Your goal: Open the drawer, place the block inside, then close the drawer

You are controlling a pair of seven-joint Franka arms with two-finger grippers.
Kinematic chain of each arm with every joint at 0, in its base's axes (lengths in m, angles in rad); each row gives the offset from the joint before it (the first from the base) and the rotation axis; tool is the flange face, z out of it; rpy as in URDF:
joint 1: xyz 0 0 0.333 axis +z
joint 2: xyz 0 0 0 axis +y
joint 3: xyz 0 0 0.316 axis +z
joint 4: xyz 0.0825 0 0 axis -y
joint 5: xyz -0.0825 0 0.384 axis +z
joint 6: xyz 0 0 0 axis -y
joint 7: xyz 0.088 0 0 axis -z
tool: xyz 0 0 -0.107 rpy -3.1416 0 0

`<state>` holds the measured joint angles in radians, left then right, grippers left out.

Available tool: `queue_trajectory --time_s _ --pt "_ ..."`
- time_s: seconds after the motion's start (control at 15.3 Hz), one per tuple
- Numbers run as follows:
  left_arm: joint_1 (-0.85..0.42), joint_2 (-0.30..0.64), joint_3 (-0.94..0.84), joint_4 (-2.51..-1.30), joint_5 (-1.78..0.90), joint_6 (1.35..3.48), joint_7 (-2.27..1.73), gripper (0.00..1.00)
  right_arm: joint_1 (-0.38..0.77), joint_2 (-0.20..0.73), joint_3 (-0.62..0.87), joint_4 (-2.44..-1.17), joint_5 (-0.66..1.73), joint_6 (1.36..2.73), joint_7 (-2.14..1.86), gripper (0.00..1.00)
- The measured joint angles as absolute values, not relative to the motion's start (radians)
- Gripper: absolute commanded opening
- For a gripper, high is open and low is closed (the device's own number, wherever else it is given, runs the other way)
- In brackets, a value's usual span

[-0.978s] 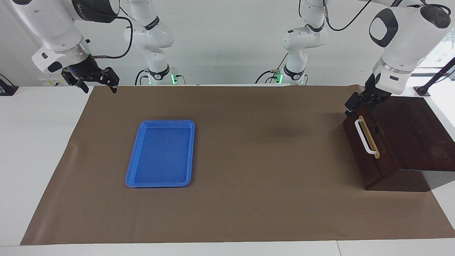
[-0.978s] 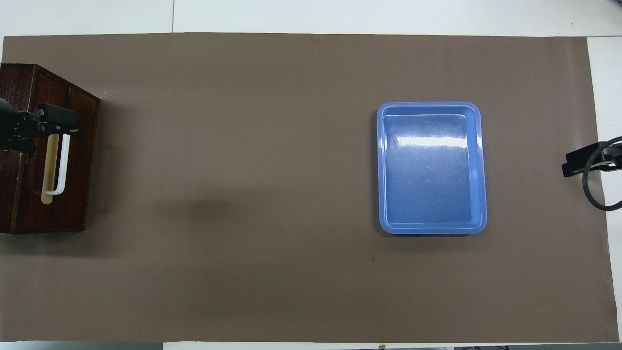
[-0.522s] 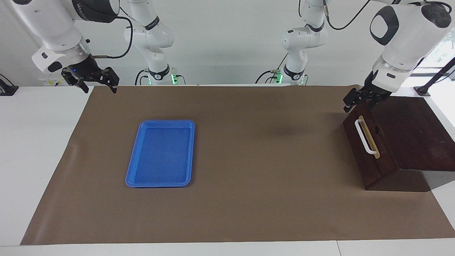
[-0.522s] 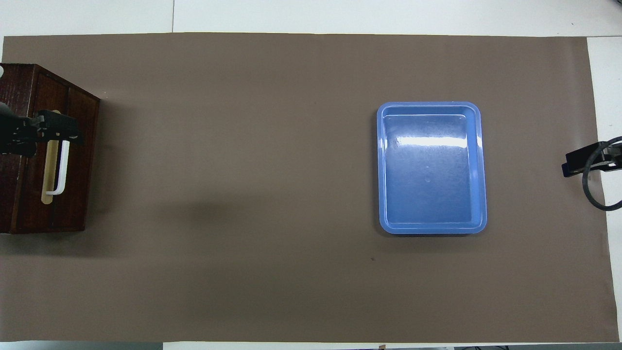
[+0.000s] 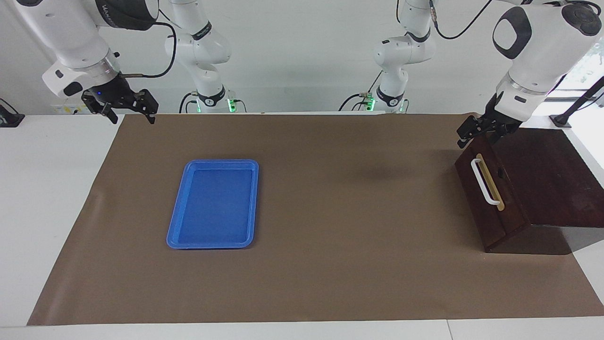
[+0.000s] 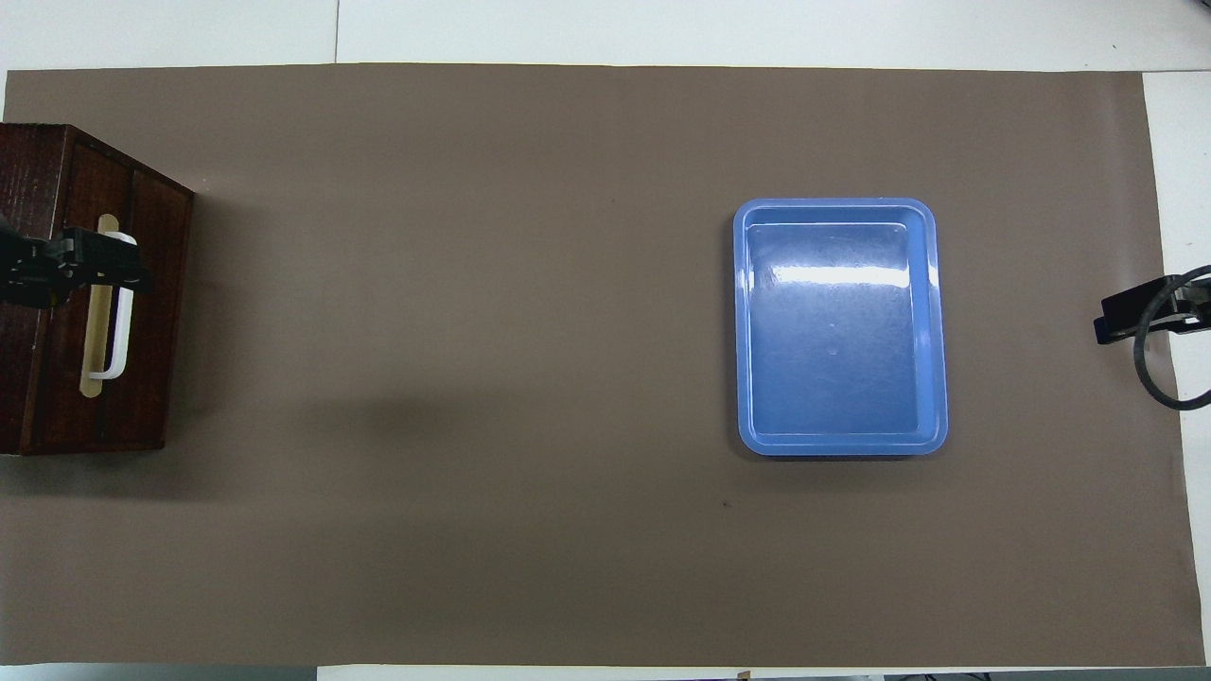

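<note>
The left hand [image 5: 476, 134], seemingly empty, is hovering at the shut drawer [image 5: 488, 198]; closing is judged finished; no block is being seen.

Left gripper [image 5: 476, 134] shifted slightly at the drawer [image 5: 490, 198] front, stayed near the white handle [image 5: 483, 182] end nearest the robots, and now hovers over the box's top edge there.

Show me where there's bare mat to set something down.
The widest free patch lies between the blue tray and the drawer. It is crowded only at the drawer, where the left end effector hangs over the box's top edge.
</note>
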<state>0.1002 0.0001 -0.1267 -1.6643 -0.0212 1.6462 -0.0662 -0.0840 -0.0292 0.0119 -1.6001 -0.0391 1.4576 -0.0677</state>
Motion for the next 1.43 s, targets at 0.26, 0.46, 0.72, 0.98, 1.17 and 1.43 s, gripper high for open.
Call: queue_trajectory --time_s 0.26,0.46,0.72,0.98,1.17,1.43 --pt "0.071 -0.017 -0.127 -1.662 -0.011 1.594 -0.034 1.00 -0.085 -0.029 0.011 -1.600 -0.039 1.483 -0.068 1.00" --pt "0.041 -0.025 -0.099 -1.662 -0.011 1.570 -0.015 1.00 -0.085 -0.029 0.011 -1.600 -0.039 1.483 -0.068 1.00" --pt "-0.008 -0.032 -0.058 -1.661 -0.011 1.561 -0.012 1.00 -0.085 -0.029 0.011 -1.600 -0.039 1.483 -0.068 1.00" --pt "-0.011 -0.045 -0.058 -1.661 -0.011 1.555 -0.008 1.00 -0.085 -0.029 0.011 -1.600 -0.039 1.483 -0.068 1.00" --pt "-0.021 -0.051 -0.057 -1.661 -0.011 1.552 -0.007 1.00 -0.085 -0.029 0.011 -1.600 -0.039 1.483 -0.068 1.00" --pt "-0.023 -0.052 -0.056 -1.661 -0.011 1.551 -0.006 1.00 -0.085 -0.029 0.011 -1.600 -0.039 1.483 -0.068 1.00"
